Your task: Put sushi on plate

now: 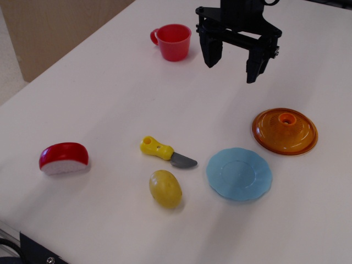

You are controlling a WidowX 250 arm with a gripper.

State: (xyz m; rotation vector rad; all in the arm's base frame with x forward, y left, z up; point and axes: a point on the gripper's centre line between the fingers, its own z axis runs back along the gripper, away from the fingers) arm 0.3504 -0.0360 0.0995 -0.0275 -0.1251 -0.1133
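The sushi (pixel 64 158), a half-round piece with a glossy red top over a white base, lies on the white table at the left. The light blue plate (pixel 239 174) with a wavy rim lies flat at the centre right and holds nothing. My black gripper (pixel 234 68) hangs above the table at the top centre, far from both. Its two fingers are spread apart with nothing between them.
A red cup (pixel 173 42) stands just left of the gripper. An orange translucent domed lid (pixel 285 131) lies behind the plate to the right. A yellow-handled toy knife (pixel 165 152) and a yellow potato (pixel 165 188) lie between sushi and plate. The table (pixel 110 99) edge runs along the left.
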